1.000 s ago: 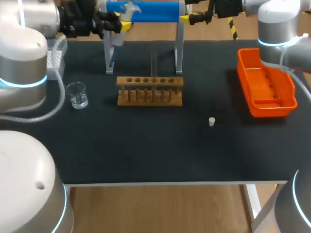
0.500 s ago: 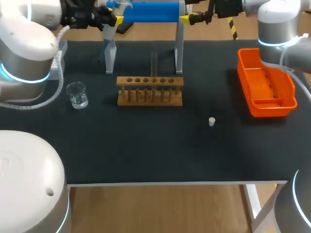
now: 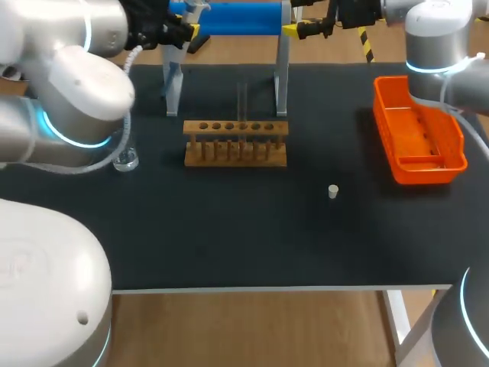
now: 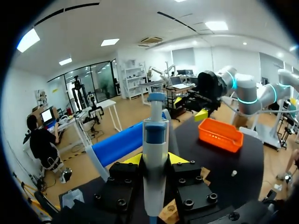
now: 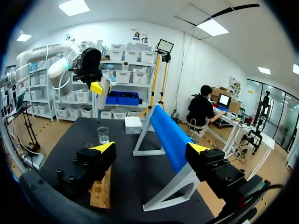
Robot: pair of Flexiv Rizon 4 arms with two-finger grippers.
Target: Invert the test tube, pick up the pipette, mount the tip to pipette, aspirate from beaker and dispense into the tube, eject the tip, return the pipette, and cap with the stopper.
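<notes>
Held off the blue stand (image 3: 229,17) at far left: pipette (image 4: 154,140) pinched upright in the left gripper (image 3: 177,32), shifted a little toward the far edge in the last second, elbow now swung over the beaker (image 3: 126,160). Pickup looks done, so tip mounting next. Right gripper (image 3: 304,30) spread and empty at the far side, unmoved.

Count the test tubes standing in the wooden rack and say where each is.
1. One clear test tube stands upright in the wooden rack, in a hole near the middle of its row. The other holes look empty, though clear glass could be missed.
</notes>
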